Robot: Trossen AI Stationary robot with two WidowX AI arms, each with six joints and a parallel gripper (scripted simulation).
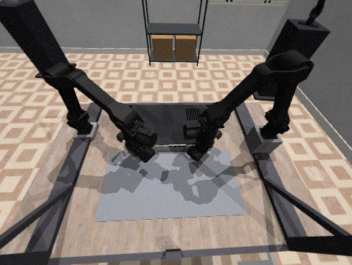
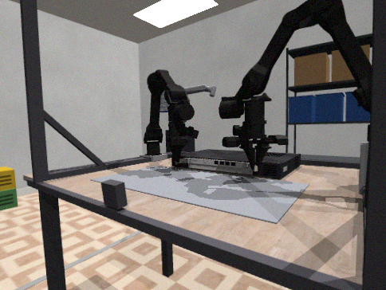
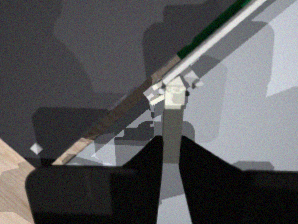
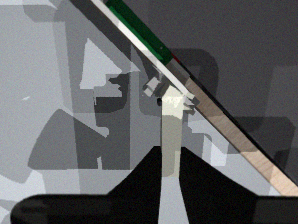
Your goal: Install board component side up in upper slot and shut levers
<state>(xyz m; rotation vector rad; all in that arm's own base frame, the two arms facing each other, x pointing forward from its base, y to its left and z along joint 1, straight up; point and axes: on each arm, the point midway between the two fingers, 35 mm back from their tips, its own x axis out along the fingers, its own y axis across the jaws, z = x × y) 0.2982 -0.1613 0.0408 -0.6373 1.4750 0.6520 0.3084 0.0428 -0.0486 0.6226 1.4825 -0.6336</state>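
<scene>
Left jaws [image 1: 146, 156] [image 2: 176, 163], right jaws [image 1: 196, 154] [image 2: 255, 169] clenched: one lever [image 3: 174, 95] [image 4: 172, 102] gripped by each, both angled partway from panel. One enclosure [image 1: 165, 124] [image 2: 235, 153] set on desk [image 1: 134, 238] [image 2: 335, 239].
</scene>
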